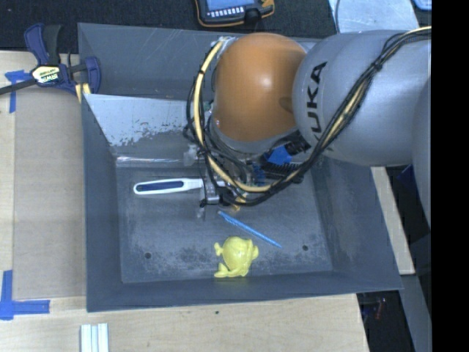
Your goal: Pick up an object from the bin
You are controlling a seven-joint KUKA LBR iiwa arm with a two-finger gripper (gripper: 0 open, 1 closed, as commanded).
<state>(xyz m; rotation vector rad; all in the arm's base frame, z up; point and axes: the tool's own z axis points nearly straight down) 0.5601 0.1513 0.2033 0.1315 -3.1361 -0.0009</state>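
Gripper (211,200) is at the right end of the white, blue-inlaid handle (167,188), which lies toward 9 o'clock on the bin (102,255) floor. Can't tell whether the jaws are released or clenched. The handle is probably light, stiff, slick plastic; grip across its narrow shaft.

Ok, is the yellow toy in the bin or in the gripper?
In the bin: the yellow toy rests on its floor near the view's lower wall, clear of the gripper.

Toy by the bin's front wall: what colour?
The toy is yellow, seen best in the camera view.
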